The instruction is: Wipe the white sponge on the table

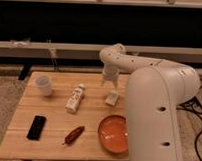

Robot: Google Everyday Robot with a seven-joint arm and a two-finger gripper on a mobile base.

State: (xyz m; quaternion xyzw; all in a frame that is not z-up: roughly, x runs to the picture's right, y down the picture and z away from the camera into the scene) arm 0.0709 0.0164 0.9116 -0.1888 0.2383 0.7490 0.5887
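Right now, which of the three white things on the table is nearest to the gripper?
The white sponge, the small plain block right by the gripper; the bottle and the cup sit farther left.

Smooth, perhaps plastic gripper (110, 86) hangs above matt white sponge (112, 99) on wooden table (53, 119).

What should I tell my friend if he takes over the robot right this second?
Gripper: hangs just over the white sponge, toward the far side of the table. It does not touch the sponge.
White sponge: lies on the table, behind the orange plate and, in the view, to the right of the white bottle.
Done: the gripper is lined up at the sponge.
Left: get hold of the sponge and wipe it over the table, probably steering clear of the bottle and plate.
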